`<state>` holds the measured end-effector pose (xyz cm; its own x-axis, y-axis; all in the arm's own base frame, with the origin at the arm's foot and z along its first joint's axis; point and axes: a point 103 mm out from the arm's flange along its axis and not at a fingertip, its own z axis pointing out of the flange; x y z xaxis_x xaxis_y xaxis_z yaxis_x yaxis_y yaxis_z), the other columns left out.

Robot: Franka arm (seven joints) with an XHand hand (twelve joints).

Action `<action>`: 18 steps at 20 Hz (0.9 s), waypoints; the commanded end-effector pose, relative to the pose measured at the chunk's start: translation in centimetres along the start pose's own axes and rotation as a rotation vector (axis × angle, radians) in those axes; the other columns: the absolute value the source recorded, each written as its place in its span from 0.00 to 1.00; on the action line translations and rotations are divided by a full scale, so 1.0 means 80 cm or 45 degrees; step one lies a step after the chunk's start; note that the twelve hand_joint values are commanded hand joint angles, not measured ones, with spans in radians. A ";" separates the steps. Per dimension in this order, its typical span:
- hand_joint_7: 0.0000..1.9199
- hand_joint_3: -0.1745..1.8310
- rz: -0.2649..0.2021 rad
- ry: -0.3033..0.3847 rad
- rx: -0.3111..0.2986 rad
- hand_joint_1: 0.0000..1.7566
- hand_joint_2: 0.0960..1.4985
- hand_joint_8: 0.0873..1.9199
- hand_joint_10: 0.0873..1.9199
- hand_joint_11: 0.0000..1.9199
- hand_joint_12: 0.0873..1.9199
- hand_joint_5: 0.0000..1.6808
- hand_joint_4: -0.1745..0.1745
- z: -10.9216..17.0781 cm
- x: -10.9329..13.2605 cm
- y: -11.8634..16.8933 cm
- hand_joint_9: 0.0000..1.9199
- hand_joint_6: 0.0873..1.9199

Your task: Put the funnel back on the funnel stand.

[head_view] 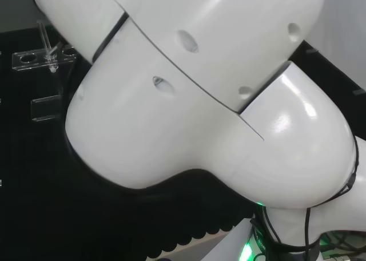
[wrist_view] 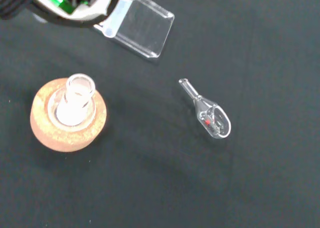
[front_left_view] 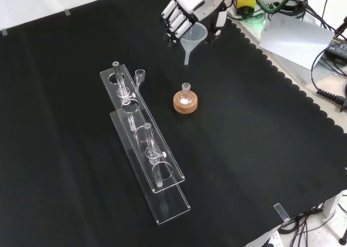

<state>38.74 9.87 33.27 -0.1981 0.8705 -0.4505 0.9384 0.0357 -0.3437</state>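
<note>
Working from the clear funnel stand as my landmark here, since it sits nearest the front camera: it's a long two-tier acrylic rack with holes along the top, a couple of glass pieces already slotted in and at least one hole free at its near end. Just past its far end lies a small funnel-like glass piece, and a bit right of that a little flask on a cork ring. Farther back again, well clear of the stand, the hand has its fingers curled around the rim of the funnel, held up off the cloth with the stem pointing down. It looks like thin translucent plastic to me, so light, fairly stiff, kinda slick. I'd say the rim is the right place to hold it, leaving the stem free to drop through a hole.
</note>
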 end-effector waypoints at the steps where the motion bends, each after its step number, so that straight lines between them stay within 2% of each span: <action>1: 0.25 0.39 0.039 0.065 -0.011 0.50 0.42 0.29 0.20 0.28 0.67 0.37 0.44 -0.018 -0.021 0.001 0.45 0.29; 12: 0.24 0.39 0.069 0.072 -0.048 0.50 0.42 0.29 0.20 0.28 0.67 0.36 0.44 -0.057 -0.090 0.073 0.45 0.30; 18: 0.24 0.39 0.066 0.087 -0.047 0.50 0.42 0.29 0.20 0.29 0.66 0.36 0.44 -0.062 -0.111 0.108 0.45 0.30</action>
<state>46.00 5.82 37.77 -0.1083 0.8989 -0.4246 0.9581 -0.0196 -0.2858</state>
